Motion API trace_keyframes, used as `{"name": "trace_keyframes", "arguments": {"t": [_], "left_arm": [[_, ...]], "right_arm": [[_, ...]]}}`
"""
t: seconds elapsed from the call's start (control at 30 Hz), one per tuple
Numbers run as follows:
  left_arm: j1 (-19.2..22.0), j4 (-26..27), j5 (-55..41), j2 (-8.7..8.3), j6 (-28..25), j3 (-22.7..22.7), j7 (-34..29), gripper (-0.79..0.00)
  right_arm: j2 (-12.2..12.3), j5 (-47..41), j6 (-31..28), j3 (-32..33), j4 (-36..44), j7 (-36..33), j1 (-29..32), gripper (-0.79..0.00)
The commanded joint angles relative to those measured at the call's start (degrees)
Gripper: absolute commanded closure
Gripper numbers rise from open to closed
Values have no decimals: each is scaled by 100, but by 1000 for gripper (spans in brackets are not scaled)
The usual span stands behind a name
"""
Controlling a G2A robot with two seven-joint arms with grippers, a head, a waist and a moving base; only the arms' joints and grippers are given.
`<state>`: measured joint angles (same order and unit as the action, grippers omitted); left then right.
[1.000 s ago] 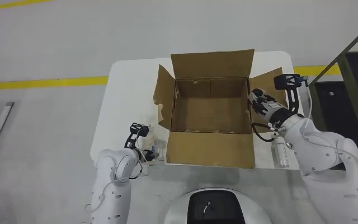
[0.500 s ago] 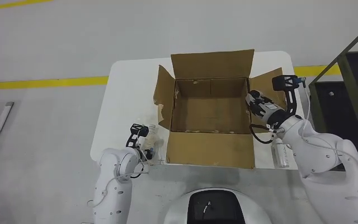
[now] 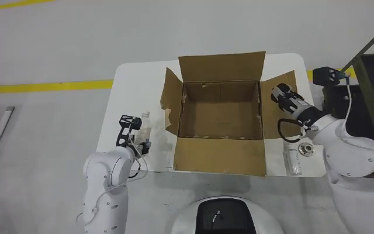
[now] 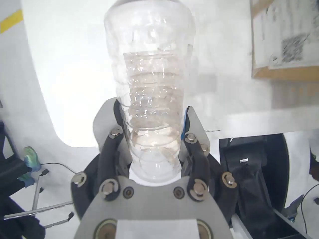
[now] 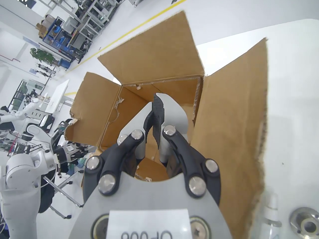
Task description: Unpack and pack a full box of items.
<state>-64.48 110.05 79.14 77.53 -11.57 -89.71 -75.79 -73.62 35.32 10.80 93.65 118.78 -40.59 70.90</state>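
Cardboard box point(image 3: 219, 156) open, empty; clear bottle point(image 4: 152, 80) gripped left of it; second bottle point(image 3: 293, 161) lying right.

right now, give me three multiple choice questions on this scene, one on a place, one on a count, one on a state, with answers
1. Where is the bottle that the left end effector holds?
A) inside the box
B) on the robot's left of the box, over the table
C) on the floor

2. How many clear bottles does the top view show?
A) one
B) two
C) four

3. What state is the box in?
A) taped shut
B) open and full
C) open and empty

Answers:
1 B: the top view shows it gripped beside the box's left flap.
2 B: there is the held one, plus a second bottle lying on the table by the box's front right corner.
3 C: the flaps are spread and the cardboard floor is bare.
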Motion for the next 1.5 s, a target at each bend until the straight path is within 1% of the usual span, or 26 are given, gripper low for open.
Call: {"name": "trace_keyframes", "arguments": {"t": [0.0, 0.07, 0.1, 0.13, 0.2, 0.23, 0.27, 0.3, 0.33, 0.37, 0.43, 0.47, 0.53, 0.6, 0.67, 0.73, 0.8, 0.87, 0.9, 0.97, 1.03, 1.1, 1.23, 1.3, 1.47], "left_arm": [[101, 265, -273, -2, 172, -88, 7, 0], [212, 367, -454, -8, 202, -130, 9, 0], [317, 423, -560, -18, 174, -151, 14, 0], [417, 468, -634, -24, 166, -166, 22, 0], [591, 509, -750, -39, 146, -181, 6, 0], [689, 562, -810, -46, 146, -189, 19, 0], [742, 574, -860, -50, 162, -194, 11, 0], [863, 638, -912, -60, 147, -190, 13, 0], [939, 660, -971, -66, 164, -184, 16, 0], [1026, 696, -1068, -68, 202, -175, 36, 0], [1203, 762, -1227, -76, 222, -114, 44, 0], [1313, 793, -1397, -73, 245, -55, 60, 0], [1547, 718, -1744, -72, 314, 55, -77, 0], [1815, 780, -2002, -73, 252, 251, -167, 0], [1978, 809, -2347, -62, 331, 391, -169, 0], [2134, 771, -2785, -51, 401, 594, -161, 0], [2217, 616, -3078, -39, 499, 756, -65, 0], [2282, 471, -3424, -20, 666, 854, 101, 0], [2347, 382, -3539, -14, 700, 975, 146, 0], [2428, 190, -3823, 3, 838, 1153, 198, 0], [2500, 20, -4104, 20, 937, 1325, 250, 0], [2536, -132, -4330, 29, 963, 1451, 258, 0], [2536, -132, -4330, 29, 963, 1451, 258, 0], [2536, -132, -4330, 29, 963, 1451, 258, 0], [2536, -132, -4330, 29, 963, 1451, 258, 0]], "right_arm": [[17, -168, 50, 188, -29, -43, -28, -225], [28, -314, 87, 334, -89, -57, -40, -302], [39, -367, 90, 418, -107, -65, -26, -320], [47, -419, 107, 484, -126, -69, 1, -360], [62, -485, 65, 586, -129, -53, 53, -382], [72, -474, 10, 636, -123, -31, 89, -409], [78, -477, -22, 663, -120, -28, 118, -468], [84, -528, -16, 735, -122, 19, 169, -551], [90, -559, -28, 769, -105, 30, 208, -566], [97, -565, -53, 801, -87, 33, 247, -542], [108, -600, -62, 838, -52, 60, 314, -551], [113, -588, -55, 846, -34, 71, 345, -582], [123, -570, -38, 831, 16, 84, 392, -603], [137, -466, 0, 807, 69, 85, 420, -653], [145, -414, 31, 778, 113, 94, 425, -628], [156, -389, 75, 749, 158, 107, 436, -646], [164, -346, 109, 734, 196, 152, 452, -628], [172, -288, 113, 703, 253, 175, 481, -640], [178, -251, 123, 684, 287, 181, 500, -662], [185, -231, 155, 669, 330, 203, 526, -674], [191, -220, 182, 653, 369, 219, 561, -668], [197, -231, 222, 645, 405, 226, 611, -690], [207, -255, 257, 627, 467, 250, 717, -699], [212, -279, 282, 610, 488, 258, 755, -686], [232, -208, 274, 529, 520, 239, 790, -699]]}}
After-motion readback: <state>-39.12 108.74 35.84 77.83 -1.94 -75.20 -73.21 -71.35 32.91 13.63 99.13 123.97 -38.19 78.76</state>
